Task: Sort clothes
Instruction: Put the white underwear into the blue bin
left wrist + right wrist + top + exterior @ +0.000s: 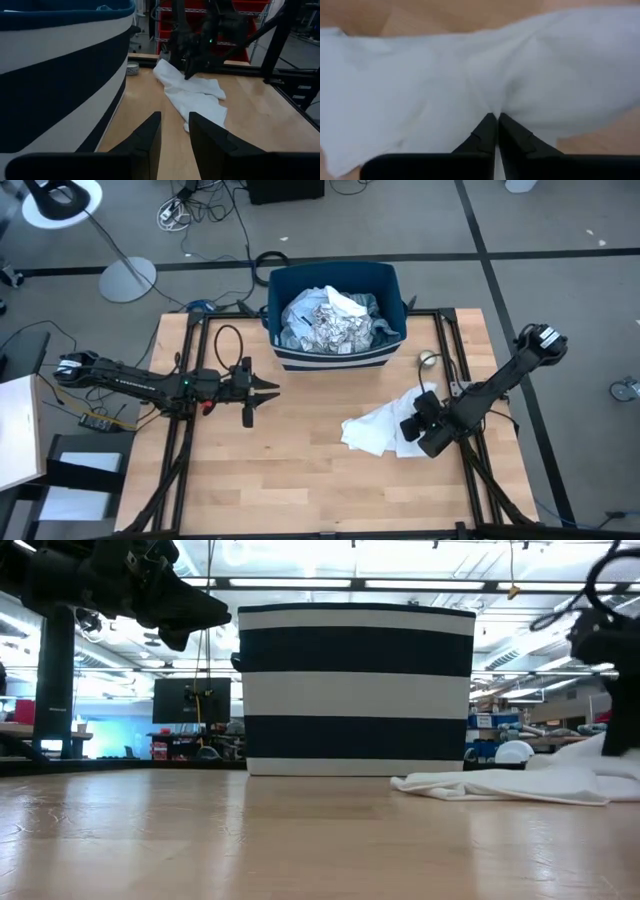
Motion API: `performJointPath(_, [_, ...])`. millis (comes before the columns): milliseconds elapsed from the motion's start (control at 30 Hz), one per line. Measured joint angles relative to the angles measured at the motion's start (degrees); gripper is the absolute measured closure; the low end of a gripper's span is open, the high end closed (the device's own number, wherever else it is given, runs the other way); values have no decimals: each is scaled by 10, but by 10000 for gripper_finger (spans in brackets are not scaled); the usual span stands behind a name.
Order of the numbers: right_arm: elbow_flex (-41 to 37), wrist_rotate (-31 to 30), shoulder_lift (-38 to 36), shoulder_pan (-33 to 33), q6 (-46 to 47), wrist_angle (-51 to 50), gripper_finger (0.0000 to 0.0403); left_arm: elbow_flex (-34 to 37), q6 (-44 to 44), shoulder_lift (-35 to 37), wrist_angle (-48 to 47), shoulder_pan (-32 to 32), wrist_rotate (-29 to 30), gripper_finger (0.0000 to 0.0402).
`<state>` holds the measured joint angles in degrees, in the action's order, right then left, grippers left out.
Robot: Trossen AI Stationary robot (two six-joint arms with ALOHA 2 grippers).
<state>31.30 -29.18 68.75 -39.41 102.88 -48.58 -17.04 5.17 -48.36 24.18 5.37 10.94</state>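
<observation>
A white garment (375, 430) lies crumpled on the wooden table at the right, also seen in the low view (500, 785) and the left wrist view (192, 95). My right gripper (410, 427) is down on its right part, shut on the cloth (497, 117). More clothes (335, 320), white, pale blue and leaf-printed, lie heaped in the blue-and-white striped bin (335, 358) at the far middle. My left gripper (270, 387) hovers open above the table to the left of the bin, with nothing between its fingers (175, 122). My right gripper pinches a gathered pucker of the white garment (492, 102) between its two fingertips. It comes from above, slanting down. Wrinkles run toward the fingertips. The garment lies on the table; one layer or several, I cannot tell.
A small white round object (427, 359) sits beside the bin's right corner. Black frame rails (452, 350) run along the table's left and right sides. Bare wood (300, 470) spreads across the near middle.
</observation>
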Motion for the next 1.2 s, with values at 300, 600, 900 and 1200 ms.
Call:
performJointPath(300, [194,-54,-4,10,-56,-232,400,0,0,0,0,0,0,298])
performJointPath(600, [429,-226,-5,68,-302,-280,401,0,-6,0,5,0,0,298])
performJointPath(900, [578,-177,-5,238,-833,58,402,0,-17,0,5,0,4,298])
performJointPath(1200, [588,-18,21,436,-1059,344,403,0,-18,0,4,0,8,298])
